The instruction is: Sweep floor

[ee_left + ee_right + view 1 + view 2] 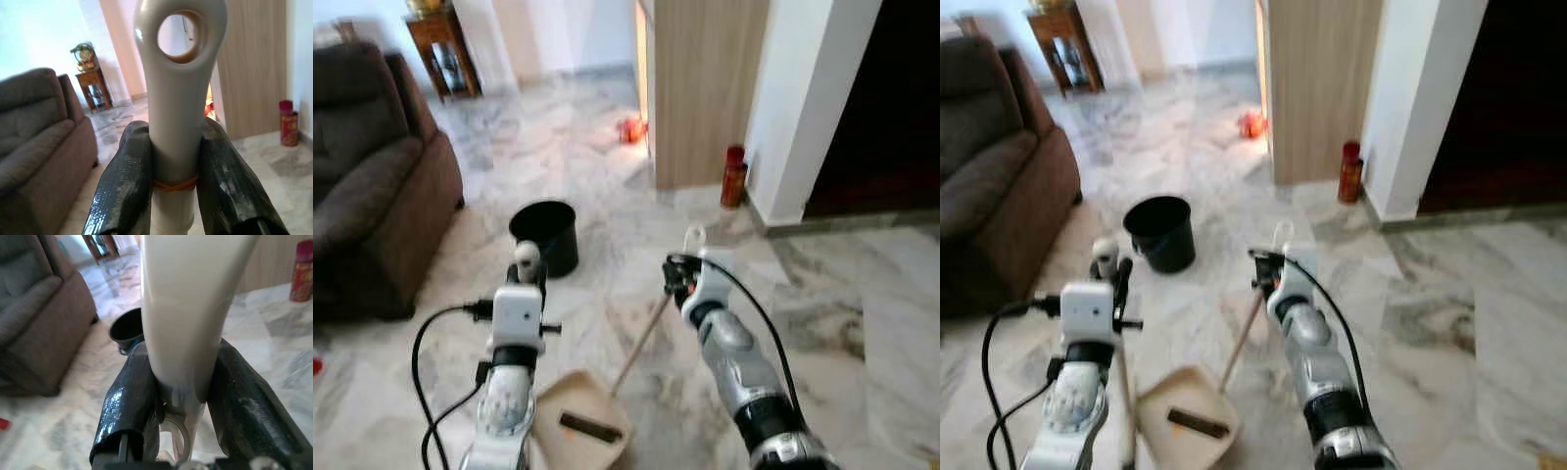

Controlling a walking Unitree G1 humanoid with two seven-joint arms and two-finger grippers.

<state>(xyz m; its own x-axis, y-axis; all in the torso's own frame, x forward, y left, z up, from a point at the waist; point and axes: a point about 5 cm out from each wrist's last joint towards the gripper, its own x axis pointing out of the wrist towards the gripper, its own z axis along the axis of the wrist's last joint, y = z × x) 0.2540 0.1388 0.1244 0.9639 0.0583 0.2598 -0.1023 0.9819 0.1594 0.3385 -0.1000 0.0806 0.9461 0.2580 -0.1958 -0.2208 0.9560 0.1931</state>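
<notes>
The left gripper (175, 171) is clamped on the pale cream handle with a round hanging hole at its tip (180, 73), its two black fingers (124, 181) pressed flat against either side just above an orange rubber band. The right gripper (186, 396) is likewise closed tight around a second cream-white plastic handle (190, 298), one finger on each side.

On the grey-veined marble floor (862, 323), the beige plastic dustpan (582, 416) lies between the two silver arms with a small dark oblong piece (590, 428) resting inside it. A thin pale wooden stick (641, 343) slants up from beside the dustpan toward the right gripper. Beyond the dustpan stands a round black plastic bucket (546, 233), upright and open at the top. The brown fabric sofa (372, 176) sits left of the dustpan, near the bucket. Further off, beyond the bucket, a light wood-panelled wall section (705, 88) rises, with a red cylindrical can (734, 176) standing at its foot beside a white pillar (803, 98). A small dark wooden side table (445, 49) stands far behind the sofa.
</notes>
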